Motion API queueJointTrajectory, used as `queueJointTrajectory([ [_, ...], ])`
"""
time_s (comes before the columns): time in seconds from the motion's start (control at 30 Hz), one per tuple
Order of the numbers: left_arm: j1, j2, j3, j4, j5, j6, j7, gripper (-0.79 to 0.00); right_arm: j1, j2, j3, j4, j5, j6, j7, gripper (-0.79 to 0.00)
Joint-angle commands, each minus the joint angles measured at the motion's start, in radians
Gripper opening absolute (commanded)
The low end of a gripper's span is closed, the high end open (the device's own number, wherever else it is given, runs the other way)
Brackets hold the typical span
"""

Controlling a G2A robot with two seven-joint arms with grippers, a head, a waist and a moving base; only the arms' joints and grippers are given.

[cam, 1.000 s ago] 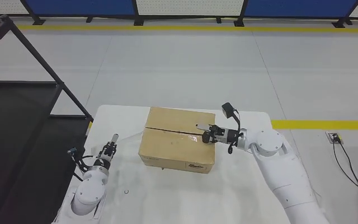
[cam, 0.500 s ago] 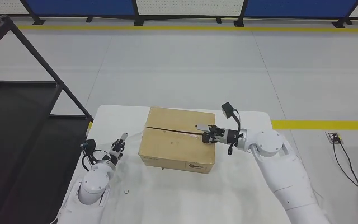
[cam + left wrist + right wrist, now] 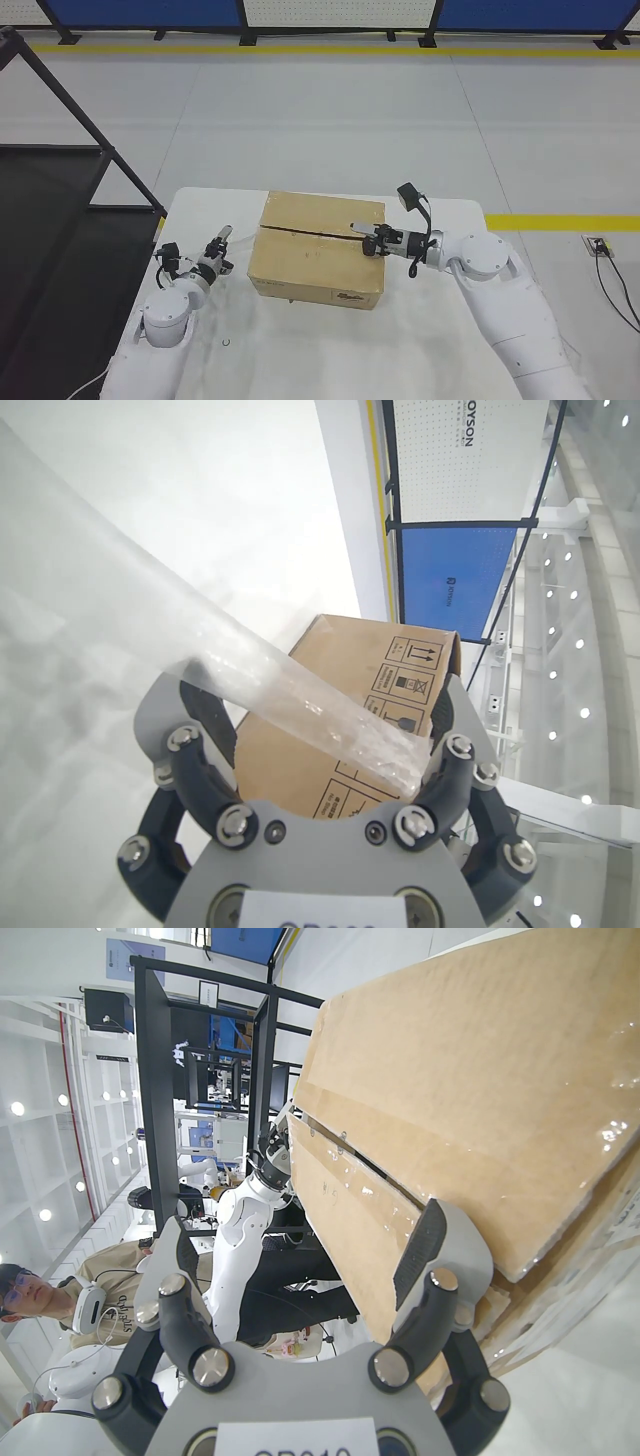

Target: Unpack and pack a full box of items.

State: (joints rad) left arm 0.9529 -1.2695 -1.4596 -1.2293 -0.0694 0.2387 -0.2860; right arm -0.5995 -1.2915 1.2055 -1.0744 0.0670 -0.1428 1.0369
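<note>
The box (image 3: 318, 250) sits just below the middle of the top view on the white table (image 3: 300, 345), its 2 top flaps down and meeting at a dark seam (image 3: 305, 231) that runs left to right across the lid.

The right gripper (image 3: 358, 230) is at the right end of that seam, over the box's right edge. In the right wrist view its fingers are spread wide and grip nothing. 1 finger (image 3: 425, 1248) lies against the top flap beside the seam, and the other is off the box.

The left gripper (image 3: 222, 240) is left of centre in the top view, just beside the box's left wall and pointing at it. In the left wrist view its fingers are also well apart. A clear tape strip (image 3: 280, 682) crosses the gap from upper left and ends at 1 finger (image 3: 445, 720). Whether that end is stuck to the finger cannot be told.
</note>
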Motion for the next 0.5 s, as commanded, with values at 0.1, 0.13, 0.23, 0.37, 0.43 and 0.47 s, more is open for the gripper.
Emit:
queueJointTrajectory([
  [0.1, -0.029, -0.006, -0.006, 0.044, -0.052, -0.012, 0.030, 0.000, -0.003, 0.004, -0.001, -0.007, 0.000, 0.002, 0.000, 0.000],
  [0.13, -0.032, -0.007, -0.005, 0.046, -0.063, -0.022, 0.042, 0.000, -0.003, 0.005, -0.001, -0.008, 0.001, 0.002, 0.000, 0.000],
  [0.23, -0.032, -0.013, -0.003, 0.045, -0.075, -0.056, 0.114, 0.000, -0.005, 0.007, -0.002, -0.008, 0.006, 0.002, -0.001, 0.000],
  [0.37, -0.023, -0.020, -0.004, 0.019, -0.083, -0.087, 0.200, 0.000, -0.005, 0.009, -0.006, -0.006, 0.008, 0.001, 0.000, 0.000],
  [0.43, -0.021, -0.020, -0.006, -0.001, -0.073, -0.095, 0.230, 0.000, -0.004, 0.011, -0.008, -0.004, 0.010, 0.000, 0.000, 0.000],
  [0.47, -0.019, -0.020, -0.008, -0.013, -0.065, -0.097, 0.243, 0.000, -0.004, 0.011, -0.008, -0.004, 0.011, -0.001, 0.000, 0.000],
])
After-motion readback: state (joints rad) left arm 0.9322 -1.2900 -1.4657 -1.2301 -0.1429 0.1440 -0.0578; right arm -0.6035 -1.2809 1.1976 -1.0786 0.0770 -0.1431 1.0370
